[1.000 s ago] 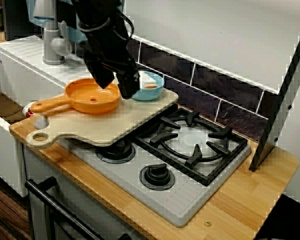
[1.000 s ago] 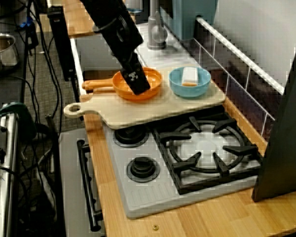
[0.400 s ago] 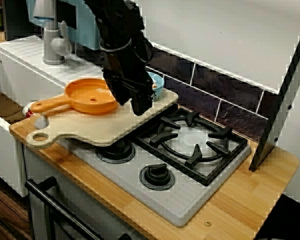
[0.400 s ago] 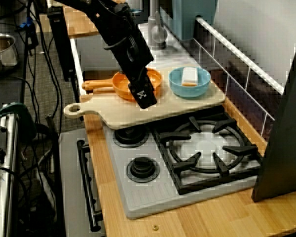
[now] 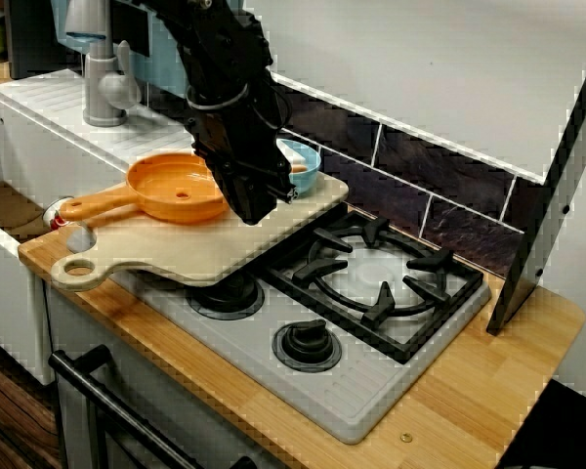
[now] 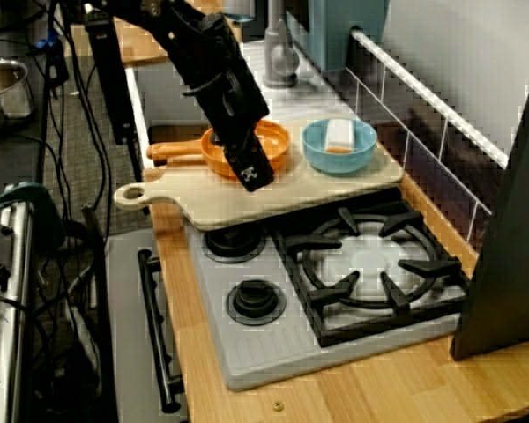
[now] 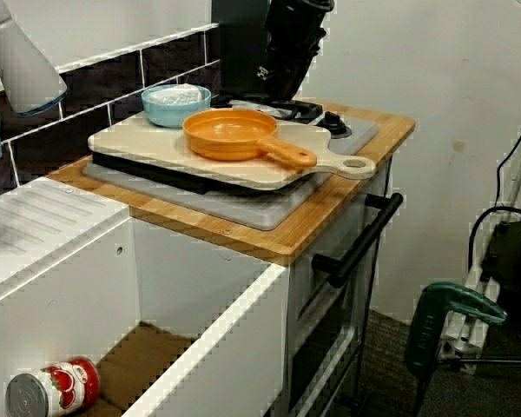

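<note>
My black gripper (image 5: 253, 207) hangs low over the pale wooden cutting board (image 5: 166, 259), just to the right of the orange pan (image 5: 179, 193). In the view from the side, the gripper (image 6: 255, 174) covers the pan's (image 6: 273, 141) near rim. Nothing shows between its fingers, and I cannot make out whether they are apart. Behind it a blue bowl (image 5: 306, 164) with a white block in it (image 6: 339, 134) stands on the board's far corner. In the view from the sink end, pan (image 7: 230, 132) and bowl (image 7: 175, 104) are plain and the gripper shows beyond the pan.
The board (image 6: 317, 189) lies over the stove's left burners. A black grate (image 5: 376, 278) and two knobs (image 5: 308, 344) are to its right. A grey tap (image 5: 103, 83) and a deep sink holding a red can (image 7: 50, 391) are to the left. A dark panel (image 5: 552, 205) leans at far right.
The gripper left its place above the pan, swung right toward the bowl while sinking, then came back slightly left. Pan, bowl and board have not moved.
</note>
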`<state>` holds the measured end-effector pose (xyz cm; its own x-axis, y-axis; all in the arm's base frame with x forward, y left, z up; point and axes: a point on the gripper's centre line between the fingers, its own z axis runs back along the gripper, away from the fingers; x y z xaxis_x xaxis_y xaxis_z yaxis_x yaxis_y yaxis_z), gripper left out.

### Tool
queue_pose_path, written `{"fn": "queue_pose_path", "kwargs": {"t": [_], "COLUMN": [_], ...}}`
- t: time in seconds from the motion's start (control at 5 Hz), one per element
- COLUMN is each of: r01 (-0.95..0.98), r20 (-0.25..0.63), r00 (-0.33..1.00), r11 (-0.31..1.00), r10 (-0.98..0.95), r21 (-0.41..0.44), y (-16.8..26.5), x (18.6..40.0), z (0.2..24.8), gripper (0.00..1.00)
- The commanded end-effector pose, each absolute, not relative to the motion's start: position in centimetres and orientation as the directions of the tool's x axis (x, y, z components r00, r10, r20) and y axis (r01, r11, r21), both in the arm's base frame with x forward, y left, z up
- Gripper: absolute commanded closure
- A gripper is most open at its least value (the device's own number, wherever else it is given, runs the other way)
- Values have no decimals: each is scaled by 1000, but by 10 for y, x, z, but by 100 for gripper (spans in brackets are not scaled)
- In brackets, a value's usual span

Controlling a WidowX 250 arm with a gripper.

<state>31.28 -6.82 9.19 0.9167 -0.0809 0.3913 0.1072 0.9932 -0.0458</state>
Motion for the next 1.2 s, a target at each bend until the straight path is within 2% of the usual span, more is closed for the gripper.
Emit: {"fn": "queue_pose_path", "kwargs": {"t": [0.0,0.4,1.0], "r01": [99,74,0], "r20": [431,429,469], "r00": [899,902,883], "r11": [995,997,999], "r10": [-76,-55,18], "r21": [-31,-29,-39], "y": [-62,-51,-11], "x": [310,310,318], "z": [92,88,92], "gripper": [100,100,100]}}
